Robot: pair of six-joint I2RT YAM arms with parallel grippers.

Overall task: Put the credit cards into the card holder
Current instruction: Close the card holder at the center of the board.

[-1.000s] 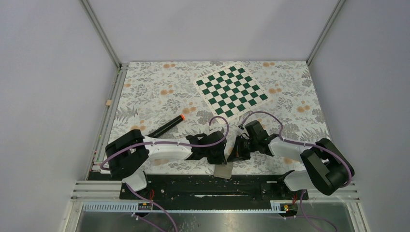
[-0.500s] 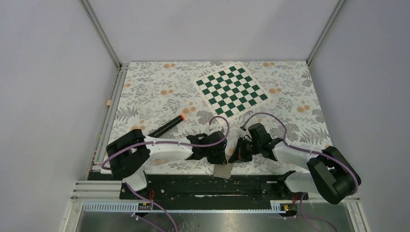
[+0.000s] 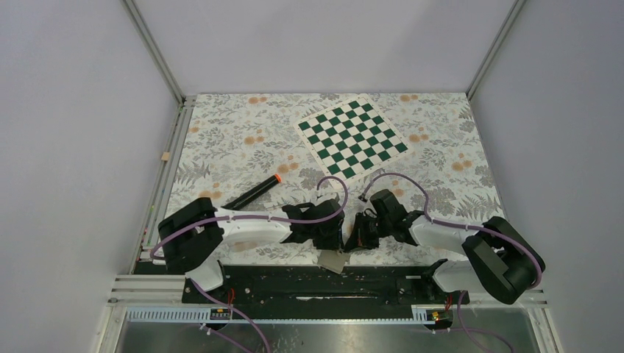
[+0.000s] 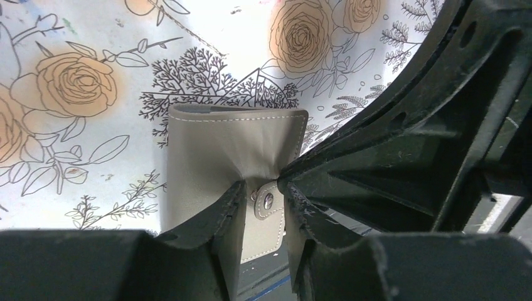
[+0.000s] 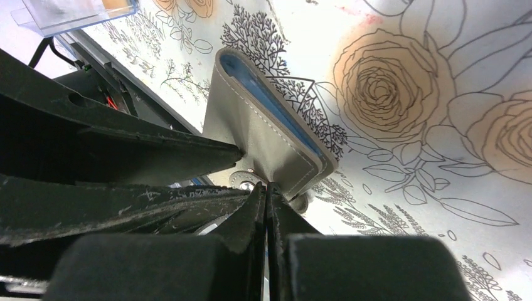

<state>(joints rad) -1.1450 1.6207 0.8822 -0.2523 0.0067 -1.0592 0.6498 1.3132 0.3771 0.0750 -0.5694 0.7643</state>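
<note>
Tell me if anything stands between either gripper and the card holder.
Nothing visible does. The left gripper is partly open right at the card holder, and the right gripper is closed on its edge.

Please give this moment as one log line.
left gripper opening at flat grey folding card holder | right gripper shut on it

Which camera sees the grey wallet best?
Left wrist: the card holder fills the middle, flat-on, stitching and snap stud clear. Right wrist shows it edge-on with blue lining. Top external shows only a small grey patch.
</note>
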